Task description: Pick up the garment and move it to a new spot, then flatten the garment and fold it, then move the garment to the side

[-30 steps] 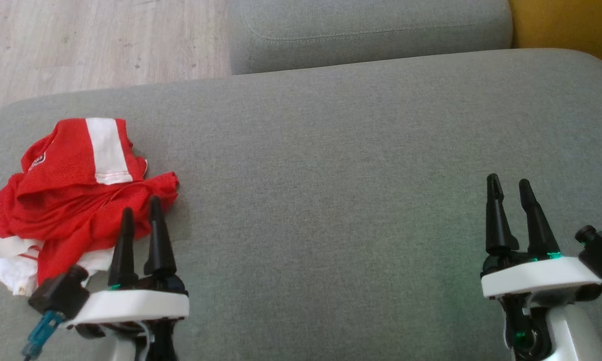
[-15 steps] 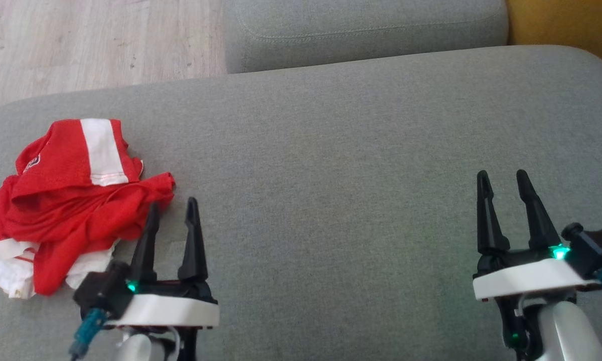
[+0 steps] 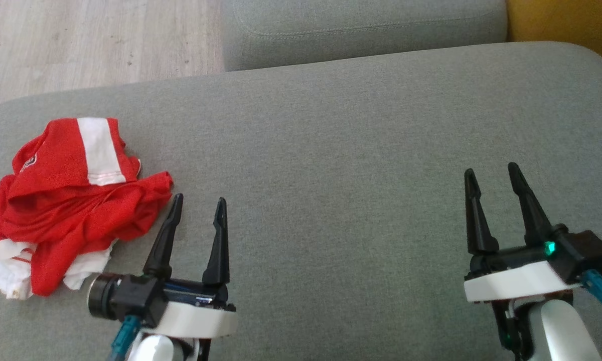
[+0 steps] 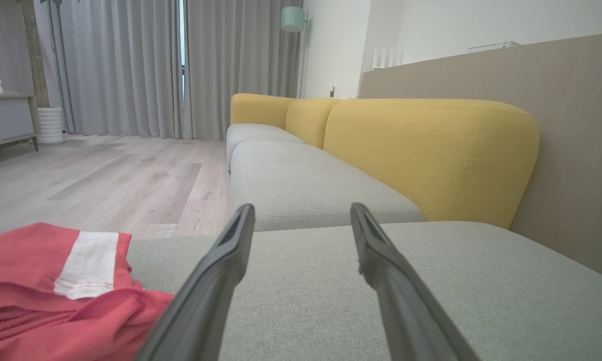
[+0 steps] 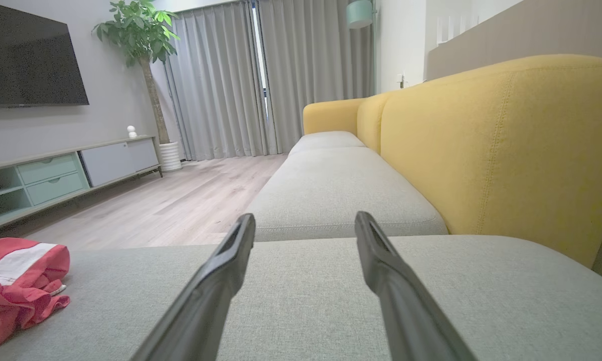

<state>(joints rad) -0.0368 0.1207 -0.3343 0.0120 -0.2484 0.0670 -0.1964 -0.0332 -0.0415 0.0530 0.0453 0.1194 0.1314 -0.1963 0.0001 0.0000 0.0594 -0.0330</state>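
The garment [image 3: 70, 200] is a red and white jersey, lying crumpled at the left end of the grey sofa seat [image 3: 331, 160]. It also shows low on the left as garment [image 4: 55, 286] and garment [image 5: 15, 286] in the wrist views. My left gripper [image 3: 199, 205] is open just right of the garment, its fingers apart and empty, not touching the cloth. My right gripper [image 3: 491, 171] is open and empty far to the right, over bare cushion. In the wrist views the left gripper [image 4: 301, 210] and right gripper [image 5: 306, 218] point along the sofa.
A second grey seat cushion [image 3: 361, 25] lies beyond this one. The yellow backrest [image 5: 501, 150] runs along the right. Wooden floor [image 3: 80, 45] lies past the seat's far left edge. A TV unit [image 5: 55, 175] and a potted plant [image 5: 140, 40] stand across the room.
My left gripper has slid right, off the garment's edge onto bare cushion beside it. The right gripper shifted slightly left. The head camera also moved a little.
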